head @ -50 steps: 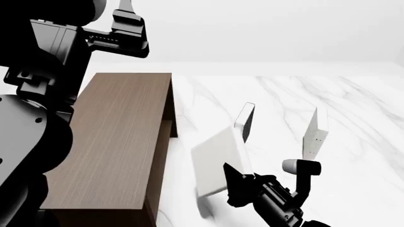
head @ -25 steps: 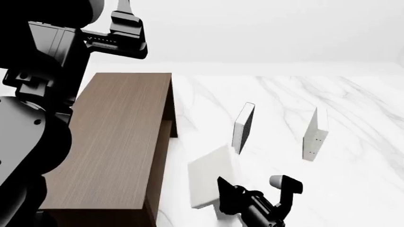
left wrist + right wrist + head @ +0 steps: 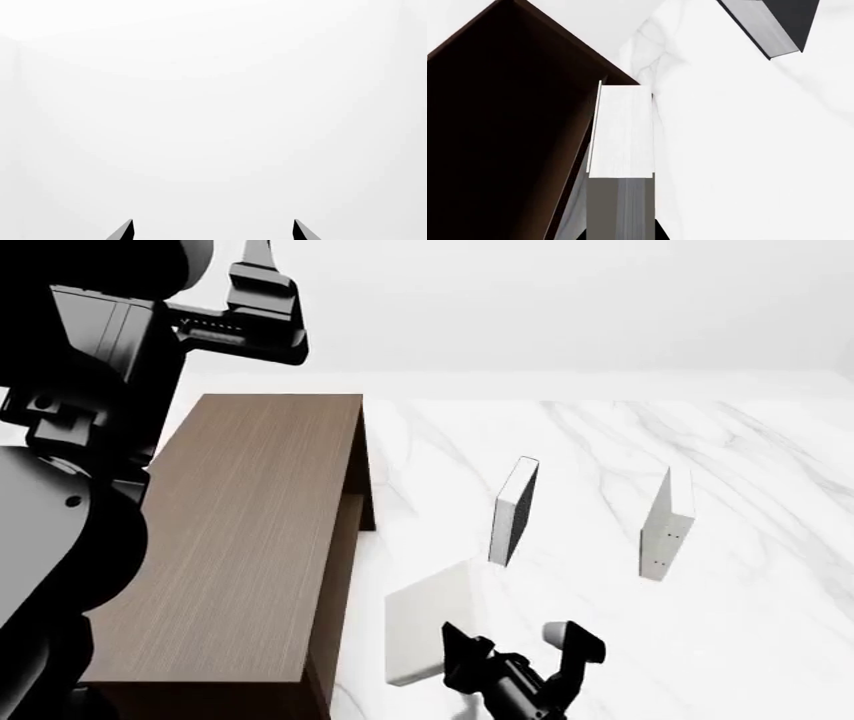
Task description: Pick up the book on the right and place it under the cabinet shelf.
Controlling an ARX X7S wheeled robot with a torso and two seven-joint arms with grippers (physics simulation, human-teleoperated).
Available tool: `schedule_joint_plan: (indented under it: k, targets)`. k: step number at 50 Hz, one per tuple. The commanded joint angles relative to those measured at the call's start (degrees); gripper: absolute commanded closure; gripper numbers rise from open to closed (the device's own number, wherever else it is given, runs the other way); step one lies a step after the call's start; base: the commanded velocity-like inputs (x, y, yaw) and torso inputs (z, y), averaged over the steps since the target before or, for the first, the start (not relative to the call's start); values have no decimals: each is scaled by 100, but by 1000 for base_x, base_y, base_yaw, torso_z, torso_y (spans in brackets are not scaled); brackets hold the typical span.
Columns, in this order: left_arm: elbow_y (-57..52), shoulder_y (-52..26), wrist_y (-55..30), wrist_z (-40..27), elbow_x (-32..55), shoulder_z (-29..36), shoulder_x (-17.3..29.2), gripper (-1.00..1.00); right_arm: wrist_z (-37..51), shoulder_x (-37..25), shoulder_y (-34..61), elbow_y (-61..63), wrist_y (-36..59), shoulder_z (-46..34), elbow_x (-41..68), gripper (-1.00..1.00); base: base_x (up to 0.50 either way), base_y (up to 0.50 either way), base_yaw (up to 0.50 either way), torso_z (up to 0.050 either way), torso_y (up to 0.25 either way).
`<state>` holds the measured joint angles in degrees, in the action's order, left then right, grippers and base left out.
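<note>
Table [image 3: 747, 640]: white marble, carrying all items.

Cabinet [image 3: 254, 540]: dark brown, at the left, its flat top facing the head camera and its open side facing right. The right wrist view alone shows the dark interior and a brown panel edge running alongside the book.

Left arm: raised at the far left, above and behind the cabinet. Left gripper [image 3: 263, 302] is clear of every object. Its wrist view shows only two dark fingertips [image 3: 125, 231] set well apart against blank white, so it stands released and empty.

Book [image 3: 427, 635]: plain white, at near centre, just right of the cabinet's near end and tilted, its upper end leaning away from the cabinet. It is grasped by the right gripper [image 3: 467, 652], which comes in from the near edge. In the wrist view the book's shaded grey near end lies between the fingertips. The book's far end is close beside the cabinet opening; whether it touches cannot be told.

Black-faced book [image 3: 515, 508]: upright, beyond the held book and apart from it. It is not between the book and the cabinet.

Second white book [image 3: 666, 525]: upright at the far right, with small dark dots on its spine, well apart from the gripper. It shows only in the head view.
</note>
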<state>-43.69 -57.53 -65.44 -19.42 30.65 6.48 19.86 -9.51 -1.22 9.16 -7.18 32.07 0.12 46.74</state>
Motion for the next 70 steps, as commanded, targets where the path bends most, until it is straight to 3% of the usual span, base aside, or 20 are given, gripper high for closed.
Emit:
schedule_joint_plan:
  k: [1,30,50,51,70]
  targets:
    - [-20,18,1,-28,41,-24,19,-100,-174,32,245,-534,-564,-359,501,100,0,0,0,0,0]
    - [-130,-16,-99,-130,182,-75,41,-100,-383,77,930,-3111,-2724,-1547,293,100,0,0,0,0,0]
    - [-149,-42,-103,-161,271,-135,78,-100,-68,-116,806,-2932,-2872,-2086,427,100,1,0,2,0,0]
    - [-148,-44,-101,-162,273,-134,81,-100,-45,-129,800,-2905,-2862,-2100,430,-100,0,0,3,0,0]
    - [-122,-38,-47,-175,318,-143,131,-100,439,-514,437,-1884,-2815,-2411,284,-100,0,0,0,0,0]
